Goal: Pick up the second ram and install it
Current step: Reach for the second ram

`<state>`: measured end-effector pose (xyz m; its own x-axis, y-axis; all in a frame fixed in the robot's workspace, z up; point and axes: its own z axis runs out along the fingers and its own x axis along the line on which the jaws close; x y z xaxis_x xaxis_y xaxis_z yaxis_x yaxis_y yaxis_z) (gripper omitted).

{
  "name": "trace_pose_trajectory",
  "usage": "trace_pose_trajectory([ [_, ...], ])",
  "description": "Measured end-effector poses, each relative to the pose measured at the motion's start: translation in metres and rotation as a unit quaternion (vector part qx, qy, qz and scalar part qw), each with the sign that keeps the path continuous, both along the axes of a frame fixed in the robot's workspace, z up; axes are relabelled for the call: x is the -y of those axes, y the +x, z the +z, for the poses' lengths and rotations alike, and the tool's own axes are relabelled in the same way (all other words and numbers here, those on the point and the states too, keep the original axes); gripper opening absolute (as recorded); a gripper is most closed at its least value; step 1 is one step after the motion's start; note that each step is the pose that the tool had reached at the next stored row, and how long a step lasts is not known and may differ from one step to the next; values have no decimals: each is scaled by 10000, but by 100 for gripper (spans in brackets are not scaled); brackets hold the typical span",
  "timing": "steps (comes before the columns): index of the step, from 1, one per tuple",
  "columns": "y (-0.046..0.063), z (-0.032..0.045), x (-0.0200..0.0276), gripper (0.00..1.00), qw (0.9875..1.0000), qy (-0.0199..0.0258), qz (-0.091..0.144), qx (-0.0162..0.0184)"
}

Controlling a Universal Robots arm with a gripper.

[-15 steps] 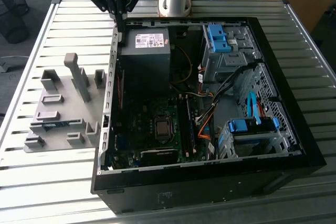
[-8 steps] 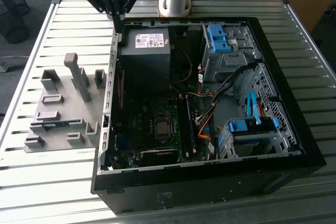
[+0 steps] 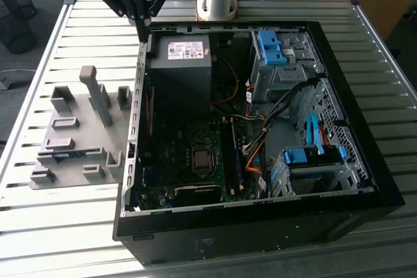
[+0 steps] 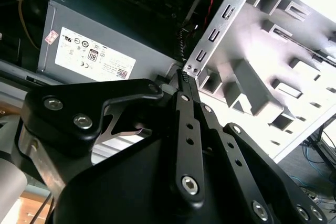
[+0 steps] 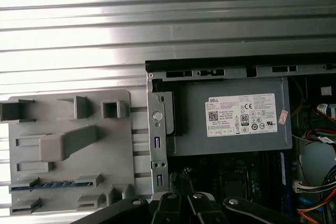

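Note:
The second ram point(image 3: 69, 155) is a thin blue-green strip standing on edge in a slot of the grey holder plate point(image 3: 71, 118), at the exterior view's left of the open computer case. The first wrist view shows the second ram point(image 5: 52, 184) in the same slot of the holder plate point(image 5: 68, 145). My gripper point(image 3: 142, 36) hangs above the case's far left wall corner, beside the power supply point(image 3: 180, 63), well away from the strip. In both wrist views its fingers point(image 4: 185, 85) meet at the tips point(image 5: 178, 178), shut with nothing between them.
The black case point(image 3: 260, 226) lies open on a slatted metal table point(image 3: 39, 226). Inside are the motherboard with CPU socket point(image 3: 202, 159), a dark memory stick in the slots point(image 3: 234, 157), loose cables point(image 3: 257, 154) and blue drive brackets point(image 3: 313, 157). Grey posts point(image 3: 98, 92) rise from the holder.

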<state>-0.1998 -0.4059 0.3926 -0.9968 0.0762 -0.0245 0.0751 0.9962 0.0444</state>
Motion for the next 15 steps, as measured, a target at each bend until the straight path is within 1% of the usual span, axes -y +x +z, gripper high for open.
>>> trace_pose_trajectory([
  [15,-160,-6,26,11,10000,0,0,0],
])
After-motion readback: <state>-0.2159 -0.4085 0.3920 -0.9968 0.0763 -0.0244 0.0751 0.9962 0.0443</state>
